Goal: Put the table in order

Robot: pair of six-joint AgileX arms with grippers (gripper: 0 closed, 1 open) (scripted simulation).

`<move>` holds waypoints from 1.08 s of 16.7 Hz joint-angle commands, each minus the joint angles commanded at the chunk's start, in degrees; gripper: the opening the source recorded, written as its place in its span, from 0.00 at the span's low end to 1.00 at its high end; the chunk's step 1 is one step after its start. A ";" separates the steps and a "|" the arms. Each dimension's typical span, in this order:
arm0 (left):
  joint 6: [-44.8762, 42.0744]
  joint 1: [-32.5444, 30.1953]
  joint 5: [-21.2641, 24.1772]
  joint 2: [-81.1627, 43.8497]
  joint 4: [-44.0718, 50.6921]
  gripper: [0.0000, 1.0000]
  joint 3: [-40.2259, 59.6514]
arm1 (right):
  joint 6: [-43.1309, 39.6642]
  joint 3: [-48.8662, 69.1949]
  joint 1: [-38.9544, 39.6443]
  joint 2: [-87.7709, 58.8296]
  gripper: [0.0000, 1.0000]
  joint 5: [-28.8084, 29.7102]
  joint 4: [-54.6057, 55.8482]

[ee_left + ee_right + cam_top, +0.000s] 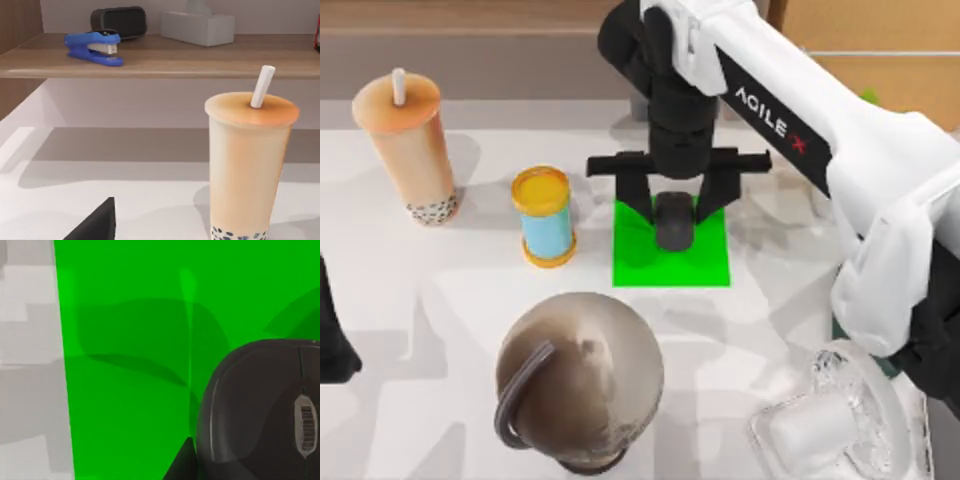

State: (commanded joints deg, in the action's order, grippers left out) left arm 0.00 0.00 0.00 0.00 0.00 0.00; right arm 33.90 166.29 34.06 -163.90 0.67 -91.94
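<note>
Two arms, mine: the right tool hangs over the green mat mid-tabletop, fingers closed on either side of the dark mouse, still holding it. Mat edges lie bare around the mouse. The can stands just left; open tabletop beyond. My left arm is parked at the left edge.

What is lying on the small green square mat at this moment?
Nothing yet; a dark grey computer mouse is held just above the bright green square mat, with the right gripper closed on the mouse. The mat under the mouse is hidden from view; the rest shows only shadow.
</note>
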 joint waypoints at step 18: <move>0.00 0.00 0.00 0.00 0.00 1.00 0.00 | 0.05 7.19 -0.05 -4.59 0.00 -0.05 -2.73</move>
State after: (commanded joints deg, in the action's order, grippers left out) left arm 0.00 0.00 0.00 0.00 0.00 0.00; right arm 33.96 173.48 34.02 -168.49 0.62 -94.68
